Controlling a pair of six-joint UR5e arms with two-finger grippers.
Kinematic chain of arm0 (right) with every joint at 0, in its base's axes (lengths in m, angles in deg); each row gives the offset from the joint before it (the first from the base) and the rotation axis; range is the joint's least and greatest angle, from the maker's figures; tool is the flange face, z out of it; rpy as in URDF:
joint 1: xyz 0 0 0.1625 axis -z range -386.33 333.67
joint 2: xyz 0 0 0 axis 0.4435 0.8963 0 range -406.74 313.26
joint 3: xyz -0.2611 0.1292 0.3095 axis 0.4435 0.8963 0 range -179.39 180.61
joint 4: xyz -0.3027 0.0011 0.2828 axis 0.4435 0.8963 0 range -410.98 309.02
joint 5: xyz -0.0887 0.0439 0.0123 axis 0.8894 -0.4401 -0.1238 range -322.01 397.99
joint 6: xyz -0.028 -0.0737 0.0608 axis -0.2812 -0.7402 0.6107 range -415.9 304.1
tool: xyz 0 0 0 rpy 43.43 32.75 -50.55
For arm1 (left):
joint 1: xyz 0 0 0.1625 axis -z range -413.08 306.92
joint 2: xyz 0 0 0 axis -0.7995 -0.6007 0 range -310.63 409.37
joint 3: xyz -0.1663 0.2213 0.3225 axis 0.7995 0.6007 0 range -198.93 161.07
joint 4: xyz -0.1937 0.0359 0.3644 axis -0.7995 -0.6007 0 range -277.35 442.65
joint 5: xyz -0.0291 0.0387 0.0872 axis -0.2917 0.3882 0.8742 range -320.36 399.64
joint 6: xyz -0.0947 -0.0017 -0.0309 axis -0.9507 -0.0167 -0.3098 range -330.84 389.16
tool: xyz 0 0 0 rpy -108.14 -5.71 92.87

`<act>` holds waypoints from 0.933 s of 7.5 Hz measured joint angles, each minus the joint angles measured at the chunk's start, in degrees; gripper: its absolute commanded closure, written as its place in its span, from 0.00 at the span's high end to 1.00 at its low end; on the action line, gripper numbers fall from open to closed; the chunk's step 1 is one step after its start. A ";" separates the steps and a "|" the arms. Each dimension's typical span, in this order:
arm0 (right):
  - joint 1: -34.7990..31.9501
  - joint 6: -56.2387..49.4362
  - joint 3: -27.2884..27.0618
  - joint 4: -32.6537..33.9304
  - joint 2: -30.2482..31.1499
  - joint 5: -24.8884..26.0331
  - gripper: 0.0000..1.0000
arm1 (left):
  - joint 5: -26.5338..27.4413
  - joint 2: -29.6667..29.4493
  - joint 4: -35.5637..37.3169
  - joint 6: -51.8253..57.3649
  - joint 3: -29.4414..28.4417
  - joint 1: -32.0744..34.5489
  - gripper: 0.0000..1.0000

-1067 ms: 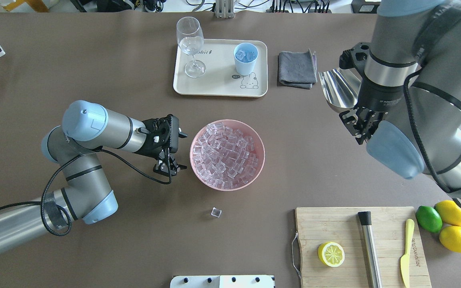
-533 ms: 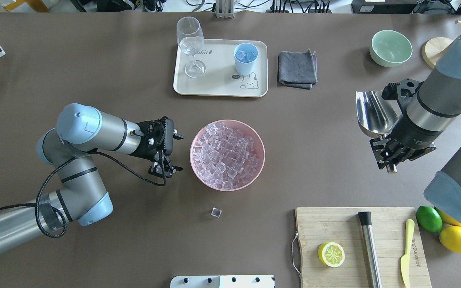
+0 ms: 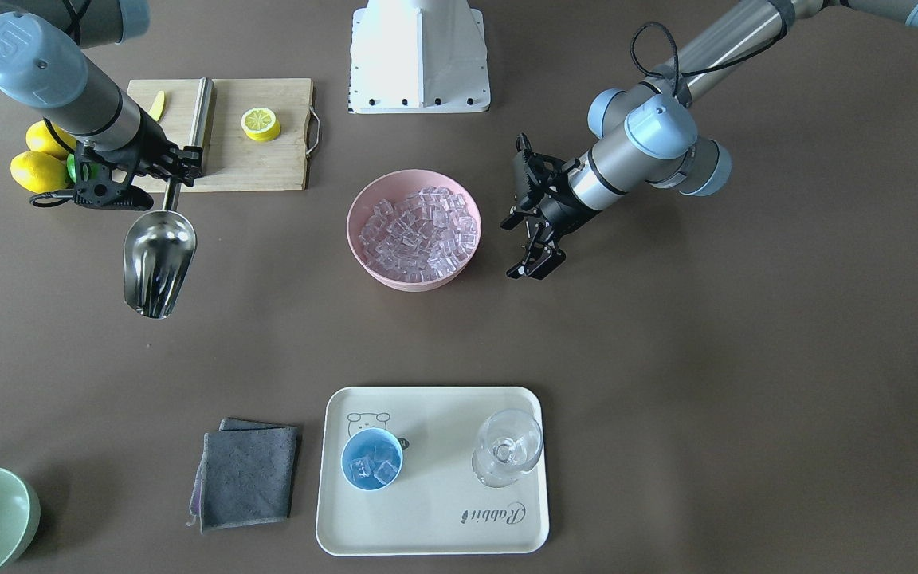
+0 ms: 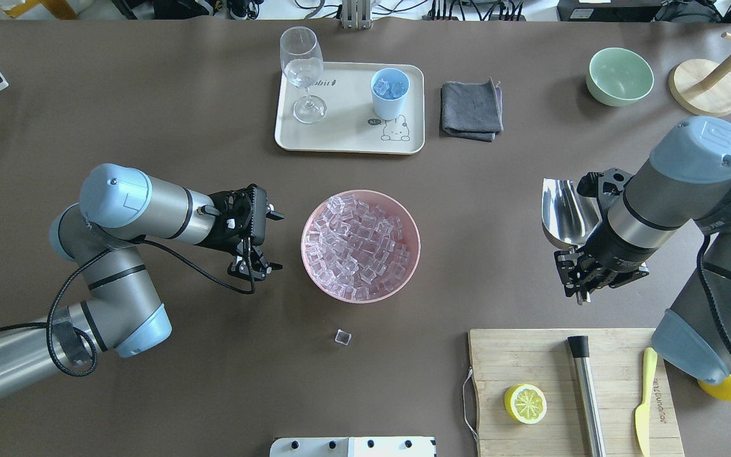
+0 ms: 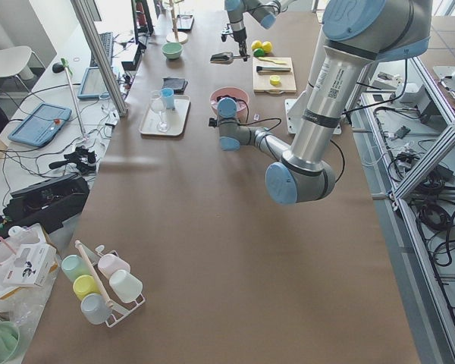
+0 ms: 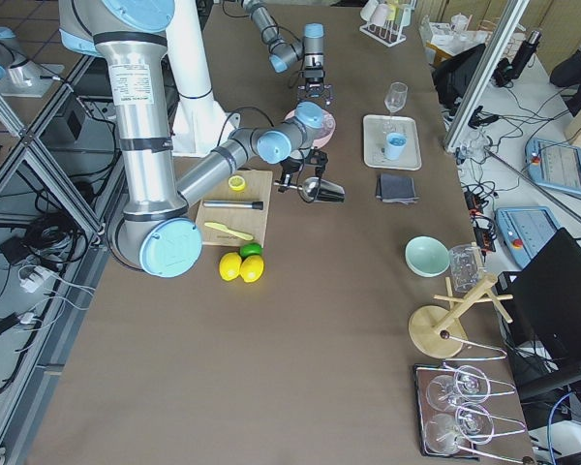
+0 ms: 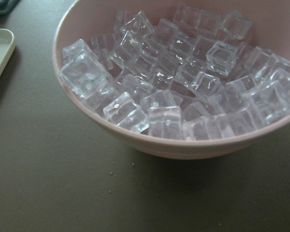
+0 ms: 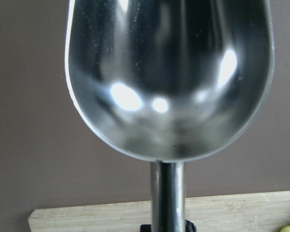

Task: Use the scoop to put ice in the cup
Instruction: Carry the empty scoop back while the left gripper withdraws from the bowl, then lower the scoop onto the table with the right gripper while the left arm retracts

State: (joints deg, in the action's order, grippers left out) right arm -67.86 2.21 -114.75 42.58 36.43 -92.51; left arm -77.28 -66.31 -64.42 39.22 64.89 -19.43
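Overhead exterior: left gripper (image 4: 256, 269), fingers spread and empty, at 9 o'clock of the round pink bowl (image 4: 307, 254) of clear ice cubes (image 4: 359, 244). The light-blue plastic cup (image 4: 389, 95) at 12 holds some. At 3, right gripper (image 4: 584, 280) clamps the empty shiny steel scoop (image 4: 562, 212). Best to dip shallowly and carry level.

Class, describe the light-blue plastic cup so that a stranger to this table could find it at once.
Find the cream rectangular tray with a rabbit drawing, top centre of the brown table in the overhead view. Two vessels stand on it; the light-blue plastic cup is the opaque, stemless one holding ice cubes, not the clear stemmed glass.
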 measured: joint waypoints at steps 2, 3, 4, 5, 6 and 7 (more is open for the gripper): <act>1.51 1.67 4.22 -8.83 2.61 -1.00 0.00 | -0.64 1.48 -0.05 0.04 0.91 1.15 0.98; 1.83 2.10 5.54 -10.96 2.99 -1.16 0.00 | -1.62 2.40 0.01 0.04 1.31 1.90 0.98; 2.03 2.32 6.28 -11.98 3.08 -1.22 0.00 | -3.30 3.41 0.18 0.05 1.55 3.10 0.98; 2.20 2.35 6.90 -12.39 2.94 -1.24 0.00 | -4.45 4.40 0.22 0.08 1.79 3.96 0.98; 2.33 2.36 7.35 -12.54 2.77 -1.25 0.00 | -4.95 5.64 0.29 0.07 2.49 4.43 0.98; 2.46 2.36 7.55 -12.59 2.68 -1.26 0.00 | -5.13 7.17 0.60 0.06 3.60 4.98 0.98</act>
State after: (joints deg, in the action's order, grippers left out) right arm -65.39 4.57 -107.19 30.00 39.11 -93.76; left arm -82.41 -59.14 -63.83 39.28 68.49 -14.45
